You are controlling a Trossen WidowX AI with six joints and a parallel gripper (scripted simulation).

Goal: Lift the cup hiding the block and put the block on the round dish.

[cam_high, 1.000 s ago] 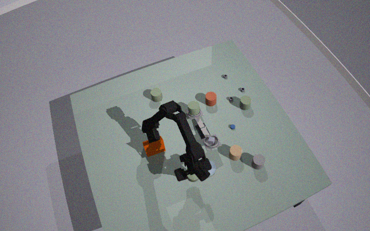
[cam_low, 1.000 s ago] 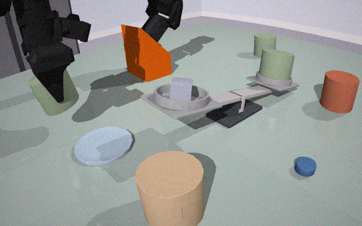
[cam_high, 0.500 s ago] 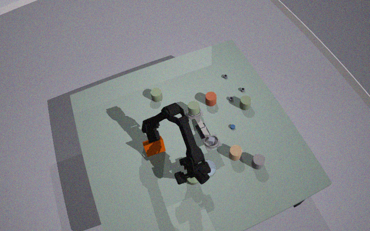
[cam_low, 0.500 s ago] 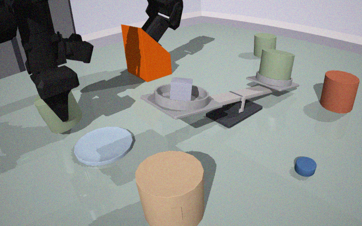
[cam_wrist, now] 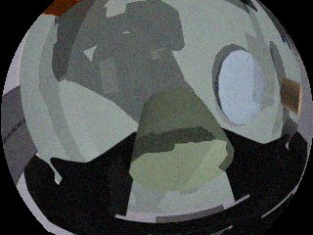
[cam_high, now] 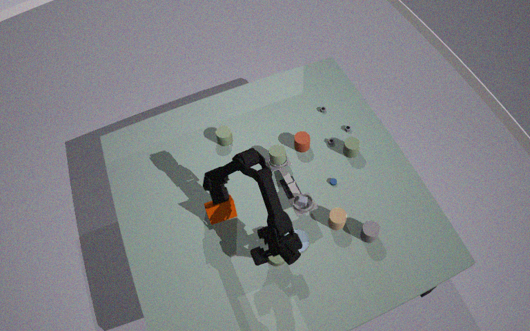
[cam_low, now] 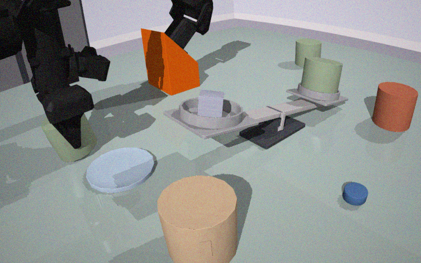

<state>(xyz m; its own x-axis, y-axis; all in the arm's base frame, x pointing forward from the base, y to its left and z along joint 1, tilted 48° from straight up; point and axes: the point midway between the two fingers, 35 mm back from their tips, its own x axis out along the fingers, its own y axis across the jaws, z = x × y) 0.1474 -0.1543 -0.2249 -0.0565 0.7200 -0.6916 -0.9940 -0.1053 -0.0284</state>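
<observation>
My gripper is shut on a pale green cup. The cup is tilted and low over the table, beside the round pale blue dish; whether it touches the table I cannot tell. The dish is empty. A pale lilac block stands uncovered in the ring at the near end of the balance in the exterior view. The other green cup stands upright on the far end.
A tan cylinder and a grey cylinder stand beyond the dish. A red cylinder, a blue disc and an orange wedge stand around the balance. Other green cylinders stand farther off.
</observation>
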